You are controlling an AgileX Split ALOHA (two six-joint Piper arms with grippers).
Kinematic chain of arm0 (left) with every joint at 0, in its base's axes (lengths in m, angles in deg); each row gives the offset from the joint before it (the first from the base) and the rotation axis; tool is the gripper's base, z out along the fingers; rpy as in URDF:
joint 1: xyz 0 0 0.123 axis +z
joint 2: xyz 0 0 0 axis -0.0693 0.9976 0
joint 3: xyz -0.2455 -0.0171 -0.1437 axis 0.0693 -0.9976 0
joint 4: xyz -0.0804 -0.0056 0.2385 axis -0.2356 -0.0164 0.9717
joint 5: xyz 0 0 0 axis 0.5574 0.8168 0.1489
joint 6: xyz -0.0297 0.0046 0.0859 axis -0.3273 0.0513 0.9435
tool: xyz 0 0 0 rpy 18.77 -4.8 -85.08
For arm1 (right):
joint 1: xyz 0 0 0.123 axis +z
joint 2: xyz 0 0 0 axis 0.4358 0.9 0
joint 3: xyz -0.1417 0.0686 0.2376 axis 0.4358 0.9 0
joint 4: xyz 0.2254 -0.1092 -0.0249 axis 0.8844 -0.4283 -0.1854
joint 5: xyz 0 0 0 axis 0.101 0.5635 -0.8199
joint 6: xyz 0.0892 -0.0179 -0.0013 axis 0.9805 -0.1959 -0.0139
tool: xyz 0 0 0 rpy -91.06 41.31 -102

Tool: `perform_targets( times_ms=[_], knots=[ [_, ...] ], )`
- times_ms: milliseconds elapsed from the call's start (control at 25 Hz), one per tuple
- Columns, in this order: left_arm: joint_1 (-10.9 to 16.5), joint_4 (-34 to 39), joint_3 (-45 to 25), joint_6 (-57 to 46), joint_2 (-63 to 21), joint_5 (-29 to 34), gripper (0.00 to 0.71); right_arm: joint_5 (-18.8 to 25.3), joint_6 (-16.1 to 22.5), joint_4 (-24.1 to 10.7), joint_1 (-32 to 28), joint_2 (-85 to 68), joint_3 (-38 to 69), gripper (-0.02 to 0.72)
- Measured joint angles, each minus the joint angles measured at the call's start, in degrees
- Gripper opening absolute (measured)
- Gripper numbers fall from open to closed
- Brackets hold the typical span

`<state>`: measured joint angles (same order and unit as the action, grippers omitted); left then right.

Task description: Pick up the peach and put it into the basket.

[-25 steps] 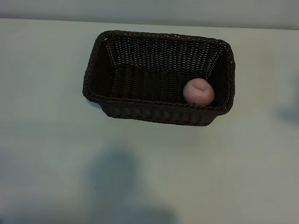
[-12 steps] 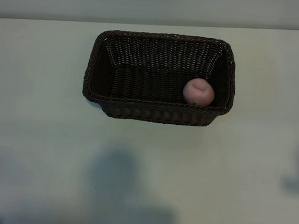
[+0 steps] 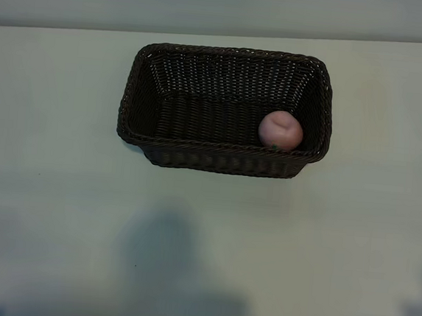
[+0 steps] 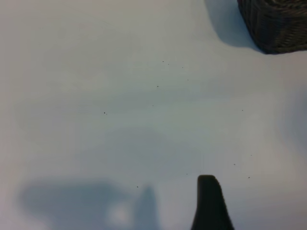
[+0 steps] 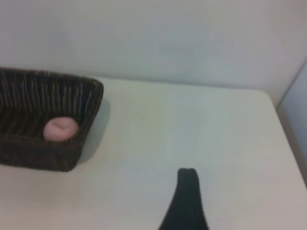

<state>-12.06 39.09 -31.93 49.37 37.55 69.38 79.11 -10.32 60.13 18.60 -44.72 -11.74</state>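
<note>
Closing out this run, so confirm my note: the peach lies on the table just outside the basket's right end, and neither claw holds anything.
One thing is wrong: the peach lies inside the basket, at its right end against the near wall, not on the table outside. The exterior view shows it, and the right wrist view agrees. The rest stands: neither claw holds anything.

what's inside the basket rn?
Only the peach, resting in the basket at its near right corner in the exterior view. The floor under the peach is covered; the rest shows bare weave.
</note>
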Motion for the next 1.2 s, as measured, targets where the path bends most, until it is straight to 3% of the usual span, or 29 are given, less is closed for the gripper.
perform_targets(
  times_ms=[360, 1200],
  knots=[
    [0.0, 0.0, 0.0, 0.0, 0.0, 0.0, 0.479, -1.9, -0.7, -0.3, 0.5, -4.4, 11.5, 0.574],
    [0.0, 0.0, 0.0, 0.1, 0.0, 0.0, 0.479, -0.9, -1.4, -0.4, 0.5, -4.4, 16.7, 0.573]
  ],
)
